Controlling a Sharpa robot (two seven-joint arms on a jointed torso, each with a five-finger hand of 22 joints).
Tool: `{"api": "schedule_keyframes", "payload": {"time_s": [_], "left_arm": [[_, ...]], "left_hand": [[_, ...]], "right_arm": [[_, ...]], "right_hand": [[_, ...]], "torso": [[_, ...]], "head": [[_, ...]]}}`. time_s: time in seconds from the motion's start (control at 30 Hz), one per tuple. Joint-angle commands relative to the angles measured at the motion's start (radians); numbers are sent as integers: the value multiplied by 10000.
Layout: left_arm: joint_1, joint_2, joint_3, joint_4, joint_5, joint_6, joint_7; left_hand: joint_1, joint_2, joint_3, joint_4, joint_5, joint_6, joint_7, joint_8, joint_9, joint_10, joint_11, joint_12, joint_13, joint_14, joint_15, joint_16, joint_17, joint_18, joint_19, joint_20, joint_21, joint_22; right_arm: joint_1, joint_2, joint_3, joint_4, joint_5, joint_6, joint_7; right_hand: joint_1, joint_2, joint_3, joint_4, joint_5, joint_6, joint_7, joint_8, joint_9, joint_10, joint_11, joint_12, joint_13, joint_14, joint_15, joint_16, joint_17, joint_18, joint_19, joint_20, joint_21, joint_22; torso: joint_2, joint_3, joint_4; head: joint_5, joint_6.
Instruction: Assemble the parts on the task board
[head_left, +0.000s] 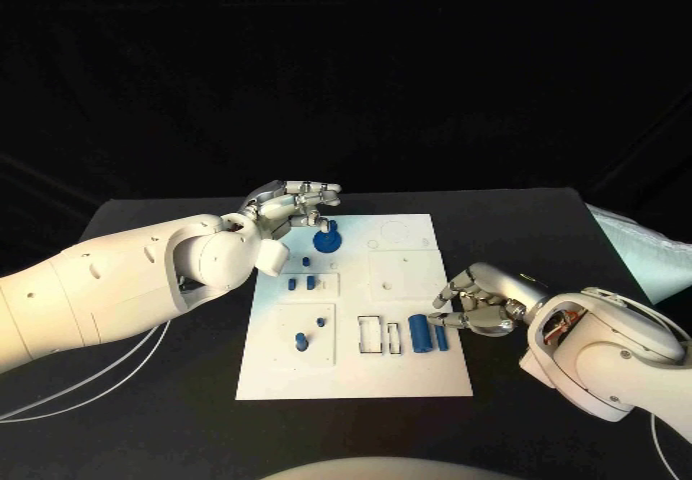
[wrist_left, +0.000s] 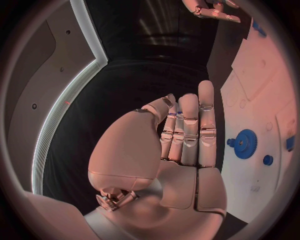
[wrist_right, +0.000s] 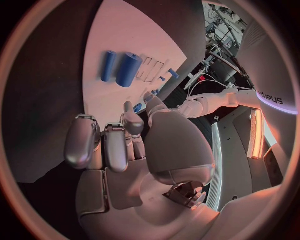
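Your left robot hand (head_left: 296, 207) empty, fingers apart, over blue gear (head_left: 327, 241) at board's (head_left: 433, 375) 12 o'clock; right robot hand (head_left: 480, 302) empty, fingers loosely curled, beside blue cylinders (head_left: 420, 333) at 4 o'clock

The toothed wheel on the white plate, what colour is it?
Blue. The toothed wheel shows best in the left wrist view, lying on the white plate.

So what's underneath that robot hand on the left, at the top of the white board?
Just beneath the left hand lies a blue gear on the task board. The hand holds nothing.
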Motion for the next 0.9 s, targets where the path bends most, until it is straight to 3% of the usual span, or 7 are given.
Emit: {"api": "schedule_keyframes", "payload": {"time_s": [0.03,0.23,0.5,0.77,0.9], "left_arm": [[-11,7,3,29,-42,206,123],[-15,-12,3,37,-42,202,124],[-17,-42,3,54,-42,199,125],[-17,-40,3,59,-42,230,97],[-17,-56,3,60,-42,224,93]], "left_hand": [[-37,24,6,-73,52,-48,10,38,-2,-80,-17,45,10,-93,3,10,-11,177,-13,71,-57,-14],[-37,24,6,-73,52,-48,10,38,-2,-80,-17,45,10,-93,3,10,-11,177,-13,71,-57,-14],[-37,24,6,-73,52,-48,10,38,-2,-80,-17,45,10,-93,3,10,-11,177,-13,71,-57,-14],[-58,20,1,-68,51,-57,16,47,-2,-91,-10,57,10,-95,7,15,-15,176,-14,74,-58,-14],[-58,20,1,-68,51,-57,16,47,-2,-91,-10,57,10,-95,7,15,-15,176,-14,74,-58,-14]], "right_arm": [[-106,160,-9,-73,-803,450,-986],[-258,468,-16,-205,-1137,600,-1283],[-321,697,-18,-339,-1319,643,-1401],[-376,917,-18,-468,-1491,829,-1489],[-433,1026,-18,-536,-1608,958,-1555]], "right_hand": [[-28,-20,-114,34,-60,-83,-6,81,25,-79,0,67,63,636,9,57,23,-167,58,6,30,12],[131,87,-348,227,422,-114,-18,257,111,-107,-9,134,307,634,6,96,67,-167,42,4,51,36],[114,91,-522,383,454,-95,-40,369,168,-62,-22,224,482,635,-2,114,87,-168,38,-3,64,58],[100,103,-646,505,428,-86,-57,445,211,-68,-34,222,534,633,-12,118,89,-171,36,-8,75,78],[42,108,-820,691,382,-120,-65,512,252,-78,-39,209,589,627,-16,112,78,-172,29,-12,81,88]], "torso": [[-1,-9,5],[11,-10,20],[-28,-36,46],[-72,-62,136],[-102,-81,145]], "head": [[-21,3],[-10,-31],[-1,-88],[-1,-193],[-10,-237]]}}
